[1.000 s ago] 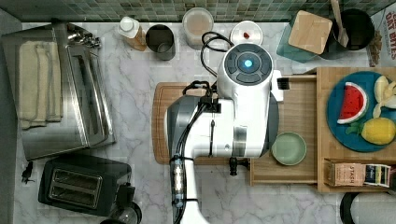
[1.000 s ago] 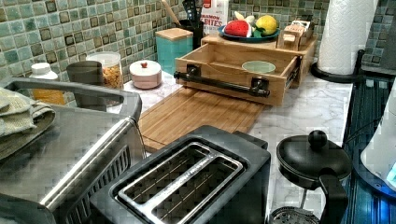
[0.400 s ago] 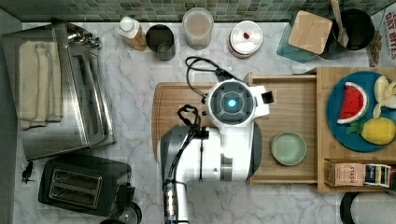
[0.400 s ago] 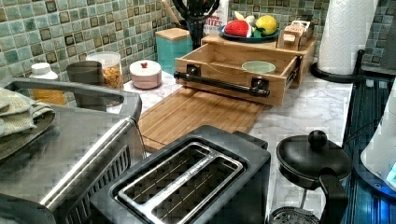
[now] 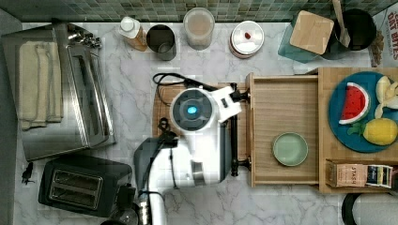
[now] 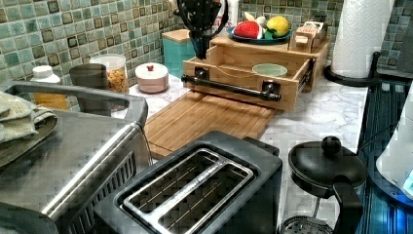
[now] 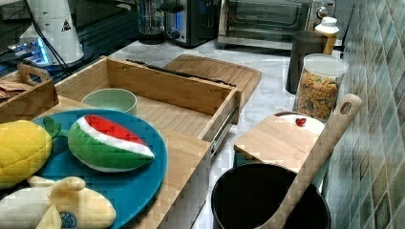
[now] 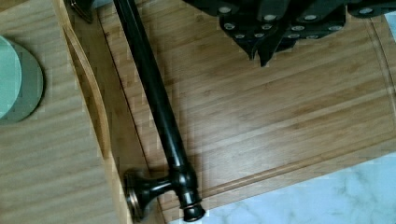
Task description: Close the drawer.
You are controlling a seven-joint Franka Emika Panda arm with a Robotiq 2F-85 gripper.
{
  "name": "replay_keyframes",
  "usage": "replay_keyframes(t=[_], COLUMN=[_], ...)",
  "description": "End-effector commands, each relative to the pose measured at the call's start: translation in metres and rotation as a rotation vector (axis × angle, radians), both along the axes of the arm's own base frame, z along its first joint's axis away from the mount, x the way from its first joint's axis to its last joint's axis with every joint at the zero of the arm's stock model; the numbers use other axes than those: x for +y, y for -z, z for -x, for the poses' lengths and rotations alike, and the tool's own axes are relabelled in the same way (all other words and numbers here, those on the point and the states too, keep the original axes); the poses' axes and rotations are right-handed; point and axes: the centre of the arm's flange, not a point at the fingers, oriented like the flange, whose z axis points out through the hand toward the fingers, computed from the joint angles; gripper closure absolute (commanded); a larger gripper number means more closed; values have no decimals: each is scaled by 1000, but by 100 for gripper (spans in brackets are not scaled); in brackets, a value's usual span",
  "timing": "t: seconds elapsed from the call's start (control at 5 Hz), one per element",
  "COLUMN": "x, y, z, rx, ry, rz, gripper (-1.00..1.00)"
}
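Here the marble counter (image 5: 131, 98) is crowded: a steel toaster oven (image 5: 56, 89) with a folded cloth on top and a black two-slot toaster (image 5: 82, 187) sit at the top view's left, while jars and a dark metal cup (image 5: 161, 41) line the green tiled wall. A flat wooden cutting board (image 6: 204, 119) with a grooved edge lies directly in front of the drawer (image 5: 286, 98), under the white robot arm (image 5: 197, 140). The black gripper (image 8: 266, 35) hangs above the board, just beside the drawer's handle and apart from it; its fingers look drawn close together on nothing.

The drawer is a shallow light-wood tray pulled well out of its low wooden stand (image 5: 335, 154). A slim black bar handle (image 6: 231, 87) runs across its front on two round posts. Inside rests a pale green bowl (image 5: 290, 149), near the corner away from the wall. On the stand sit a blue plate (image 7: 133, 183) with toy fruit and a small box of tea bags (image 5: 361, 173).
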Motion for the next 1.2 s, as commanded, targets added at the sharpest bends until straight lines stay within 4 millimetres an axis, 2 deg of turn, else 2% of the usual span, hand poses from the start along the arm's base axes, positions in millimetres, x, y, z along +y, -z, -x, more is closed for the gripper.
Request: replay_keyframes(t=[0.2, 0.6, 0.8, 1.2], x=[7, -10, -17, -28], y=[64, 118, 130, 125], z=[7, 0, 7, 22], rx=[22, 72, 20, -9], ry=[-376, -335, -352, -351], rz=[83, 42, 63, 71], gripper=[100, 100, 100, 100])
